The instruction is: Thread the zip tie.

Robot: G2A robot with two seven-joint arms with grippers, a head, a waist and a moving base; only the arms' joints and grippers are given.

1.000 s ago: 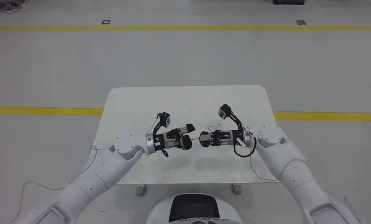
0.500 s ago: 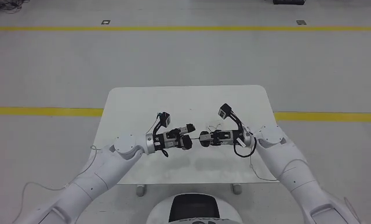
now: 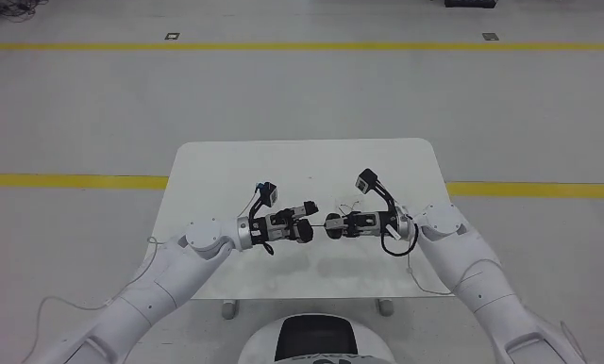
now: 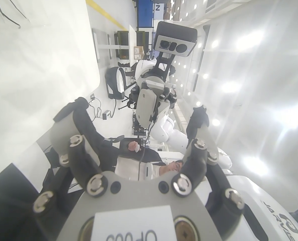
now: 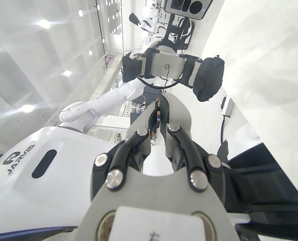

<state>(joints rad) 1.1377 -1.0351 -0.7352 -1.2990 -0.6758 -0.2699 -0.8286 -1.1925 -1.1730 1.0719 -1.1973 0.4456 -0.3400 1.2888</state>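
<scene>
Above the middle of the white table (image 3: 217, 175), my two grippers face each other tip to tip, a short gap apart. My left gripper (image 3: 307, 223) stands open, its black fingers (image 4: 76, 109) spread wide with nothing gripped between them. My right gripper (image 3: 329, 224) is shut, its fingertips (image 5: 161, 101) pressed together. A thin black zip tie (image 5: 167, 76) runs from those tips toward the open left gripper (image 5: 170, 73), and a thin curved strand shows just below that gripper's palm. Where the tie ends is too fine to make out.
The table's far half and both side margins are bare white surface. Beyond the table lie grey floor and yellow floor lines (image 3: 85, 181).
</scene>
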